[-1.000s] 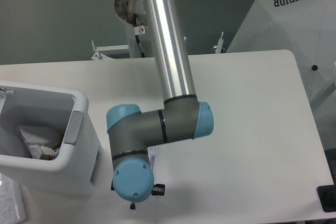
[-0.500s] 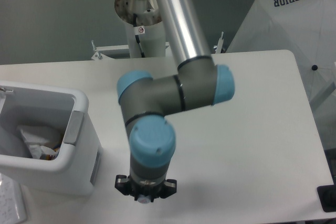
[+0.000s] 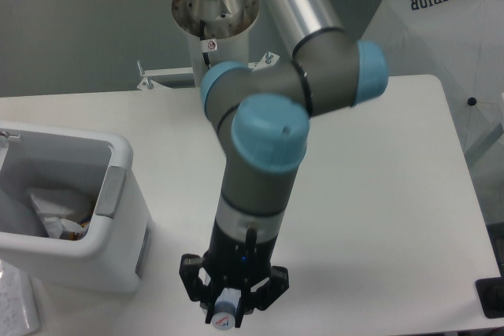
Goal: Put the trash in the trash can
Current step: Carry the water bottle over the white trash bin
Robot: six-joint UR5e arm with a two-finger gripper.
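The grey robot arm with light-blue joint caps (image 3: 272,127) is reaching down from the top centre of the frame toward the lower middle, its wrist pointing at the white tabletop (image 3: 378,194). The black two-finger hand (image 3: 228,308) is sitting at the bottom centre, and a small white cap-like round piece (image 3: 223,318) is showing at its tip between the black fingers (image 3: 193,281); the hand is pinching this piece. The boxy white plastic trash can with a thick rounded rim and a grey side panel (image 3: 118,194) is standing at the lower left, just beside the arm. Crumpled pale material (image 3: 55,206) is lying inside it. A white fabric cover printed "SUPERIOR" (image 3: 441,29) is filling the upper right corner.
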